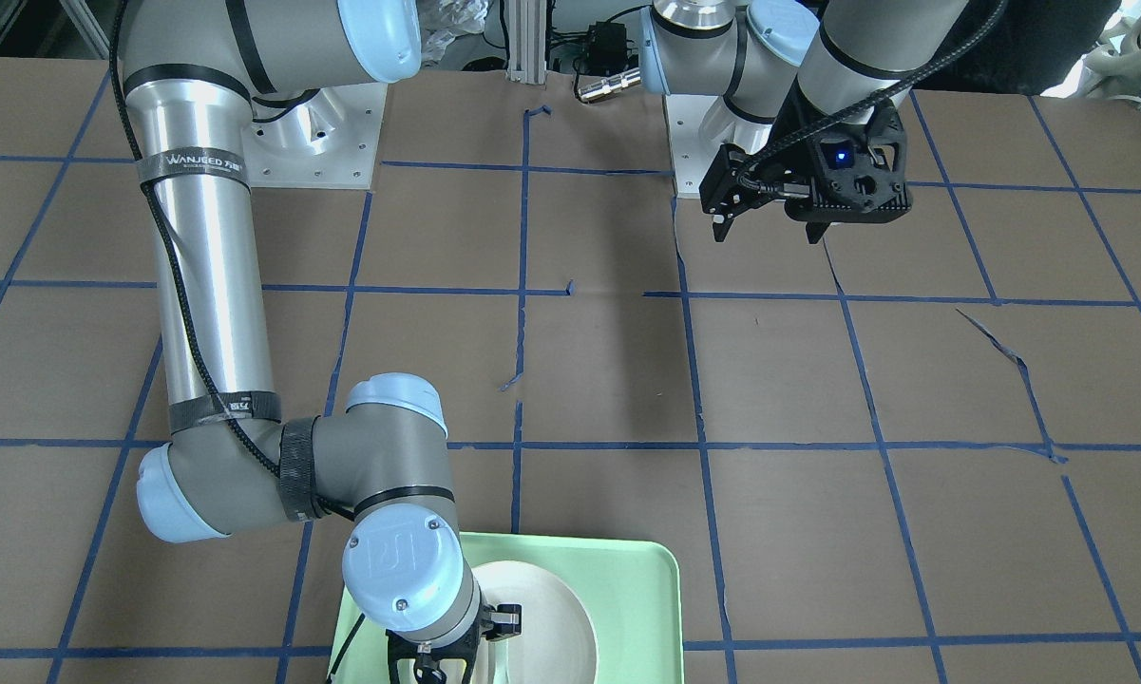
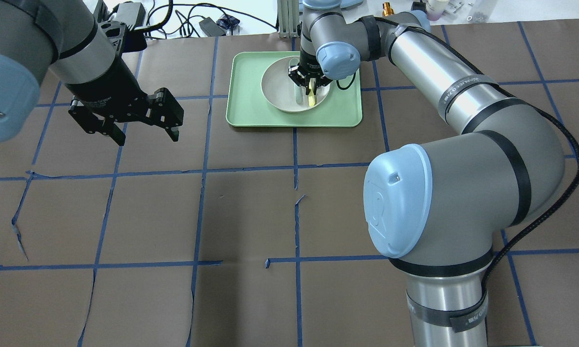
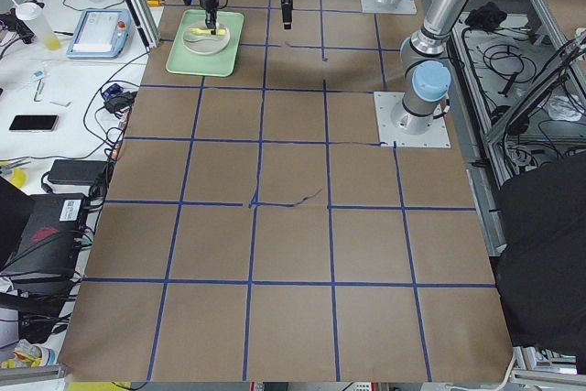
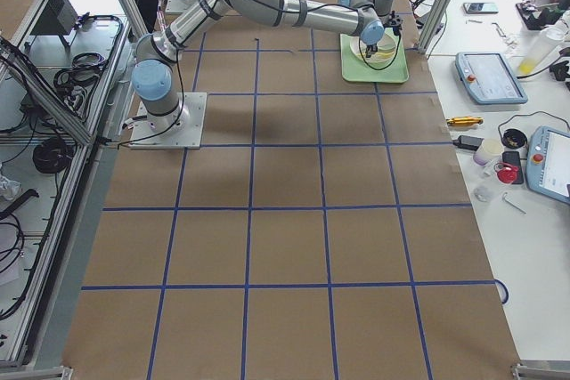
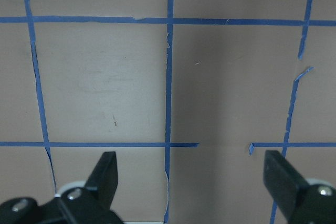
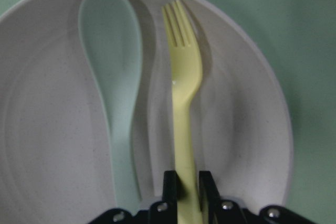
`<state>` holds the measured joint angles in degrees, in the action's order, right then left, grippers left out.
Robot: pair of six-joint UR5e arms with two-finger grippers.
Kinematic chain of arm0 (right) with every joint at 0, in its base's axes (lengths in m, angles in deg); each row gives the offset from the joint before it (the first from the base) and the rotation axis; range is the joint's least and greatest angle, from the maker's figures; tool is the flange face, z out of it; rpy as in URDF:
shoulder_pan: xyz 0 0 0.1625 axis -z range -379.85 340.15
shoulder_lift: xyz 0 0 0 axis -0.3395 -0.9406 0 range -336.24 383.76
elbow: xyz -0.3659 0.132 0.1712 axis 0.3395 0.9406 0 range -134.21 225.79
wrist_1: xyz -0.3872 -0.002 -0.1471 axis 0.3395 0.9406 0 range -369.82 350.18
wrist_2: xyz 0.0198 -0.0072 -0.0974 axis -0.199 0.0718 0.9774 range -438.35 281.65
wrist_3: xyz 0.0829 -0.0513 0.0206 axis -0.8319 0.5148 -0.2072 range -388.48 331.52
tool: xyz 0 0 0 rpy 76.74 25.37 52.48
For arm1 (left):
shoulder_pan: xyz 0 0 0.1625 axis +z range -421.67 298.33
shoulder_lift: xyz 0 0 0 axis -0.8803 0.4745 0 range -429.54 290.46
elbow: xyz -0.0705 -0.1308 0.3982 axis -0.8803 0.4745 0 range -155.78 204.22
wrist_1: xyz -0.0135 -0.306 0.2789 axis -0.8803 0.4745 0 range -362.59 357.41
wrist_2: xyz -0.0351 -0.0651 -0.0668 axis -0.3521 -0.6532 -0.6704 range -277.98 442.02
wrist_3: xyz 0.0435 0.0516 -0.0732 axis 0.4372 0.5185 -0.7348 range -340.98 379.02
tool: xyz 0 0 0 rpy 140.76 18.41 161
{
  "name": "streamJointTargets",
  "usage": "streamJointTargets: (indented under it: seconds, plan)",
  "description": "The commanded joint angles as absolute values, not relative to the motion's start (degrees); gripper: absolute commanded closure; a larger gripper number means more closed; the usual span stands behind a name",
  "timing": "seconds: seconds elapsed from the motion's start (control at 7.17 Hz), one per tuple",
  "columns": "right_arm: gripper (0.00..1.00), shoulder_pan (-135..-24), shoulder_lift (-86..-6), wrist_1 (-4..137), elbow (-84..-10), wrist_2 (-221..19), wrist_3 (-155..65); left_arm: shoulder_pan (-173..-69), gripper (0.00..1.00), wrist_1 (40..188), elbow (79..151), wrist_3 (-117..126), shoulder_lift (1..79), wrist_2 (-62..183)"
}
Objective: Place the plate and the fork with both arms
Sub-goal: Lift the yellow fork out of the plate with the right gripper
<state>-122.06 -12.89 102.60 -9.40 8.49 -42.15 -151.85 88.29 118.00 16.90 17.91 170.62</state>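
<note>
The fork (image 6: 181, 103), pinched by the right gripper (image 6: 186, 182), is best lifted clear of the spoon (image 6: 113, 77); the left gripper (image 5: 190, 165) is spread.

The overhead camera looks forward and down from behind the robot, with the green tray (image 2: 243, 103) at the far side of the table (image 2: 250, 217). The front-facing camera looks back steeply from across, cutting that tray at its lower border. Both side cameras sit high and far at the table's ends, sharing the whole top. The left wrist camera looks straight down on the table; the right sits close over the plate (image 6: 236, 129).
</note>
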Motion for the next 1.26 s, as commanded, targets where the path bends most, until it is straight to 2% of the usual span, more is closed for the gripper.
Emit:
streamJointTargets:
  seconds: [0.0, 0.14, 0.42, 0.7, 0.84, 0.98, 1.12]
  plan:
    - [0.74, -122.0, -13.3, 102.6, -9.3, 7.8, -43.7, -151.8, 0.0, 88.2, 117.9, 16.9, 17.9, 170.6]
    - [0.95, -122.0, -13.8, 102.5, -9.6, 5.6, -44.5, -151.8, 0.0, 88.2, 117.9, 17.0, 17.8, 170.6]
    - [0.94, -122.0, -13.9, 102.6, -10.3, 5.4, -45.5, -151.8, 0.0, 88.1, 117.9, 17.1, 17.8, 170.6]
    - [0.81, -122.1, -13.9, 102.6, -10.2, 5.6, -45.0, -151.8, 0.0, 88.1, 117.9, 17.1, 17.8, 170.6]
    - [0.62, -122.1, -13.8, 102.7, -10.0, 5.7, -44.9, -151.8, 0.0, 88.1, 117.9, 17.1, 17.8, 170.6]
    - [0.56, -122.1, -13.8, 102.7, -9.9, 5.8, -44.9, -151.8, 0.0, 88.1, 117.9, 17.2, 17.8, 170.6]
    - [0.55, -122.0, -13.6, 102.7, -9.9, 6.1, -44.8, -151.8, 0.0, 88.0, 117.9, 17.2, 17.8, 170.6]
